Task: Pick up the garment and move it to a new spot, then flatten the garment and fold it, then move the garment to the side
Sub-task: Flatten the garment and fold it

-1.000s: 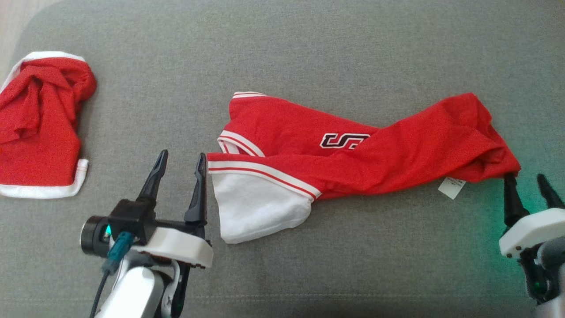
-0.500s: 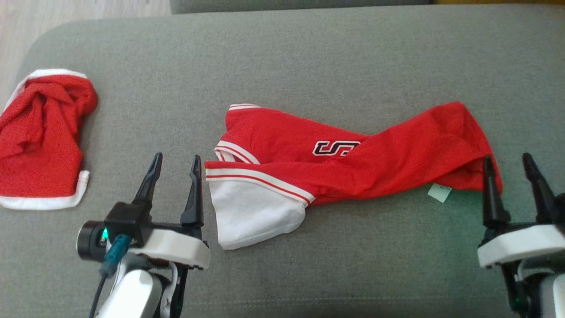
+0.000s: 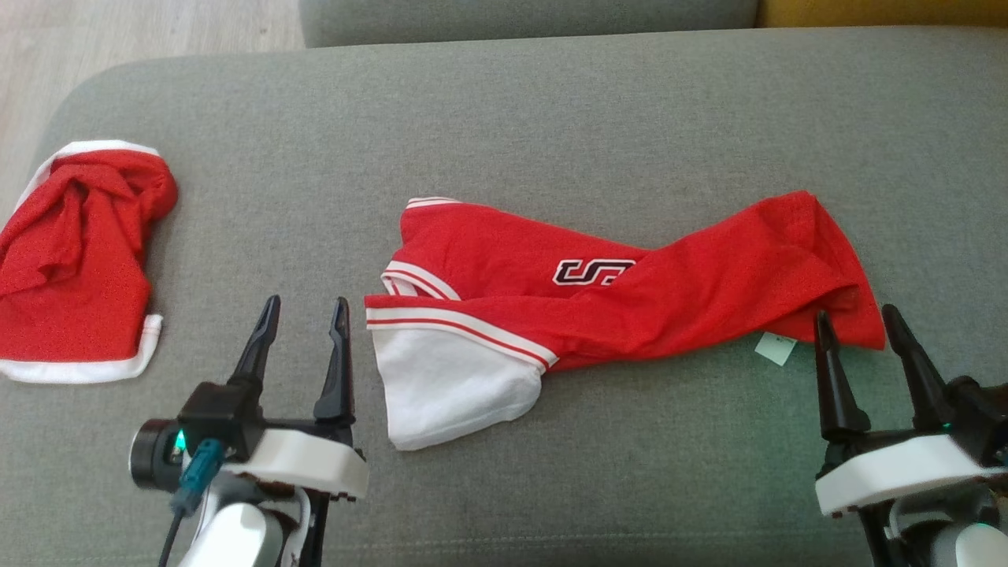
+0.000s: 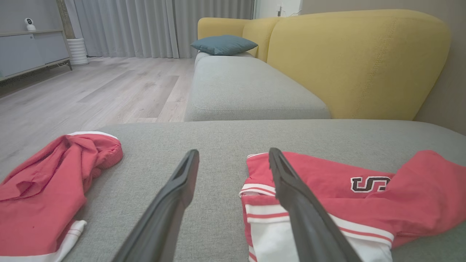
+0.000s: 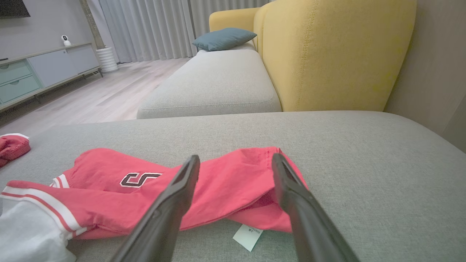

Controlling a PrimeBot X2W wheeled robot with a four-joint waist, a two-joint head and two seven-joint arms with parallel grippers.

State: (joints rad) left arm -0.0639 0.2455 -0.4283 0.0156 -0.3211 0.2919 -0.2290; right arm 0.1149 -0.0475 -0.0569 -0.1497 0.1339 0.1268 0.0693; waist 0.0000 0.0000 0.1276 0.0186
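While the garment [image 3: 669, 291] lies twisted on the grey cushion [image 3: 551, 118], we see our left gripper [image 3: 307, 301] at its eight o'clock and right gripper [image 3: 857, 312] at four o'clock, both wide apart and empty.

garment [image 3: 630, 291]: red, with white bands that carry a thin red stripe; plain white panel at its left end; dark letter mark outlined in white (partly covered by a fold).
care label [image 3: 776, 347]: white.
second garment [image 3: 79, 268]: red, white trim along its edge.
sofa seat [image 3: 504, 118]: grey, fine woven fleck.
backrest [image 4: 356, 62]: mustard yellow.
cushion [image 4: 222, 44]: dull teal.
floor [image 4: 109, 83]: pale grey-brown wood grain.
curtains [image 4: 145, 25]: light grey, pleated.
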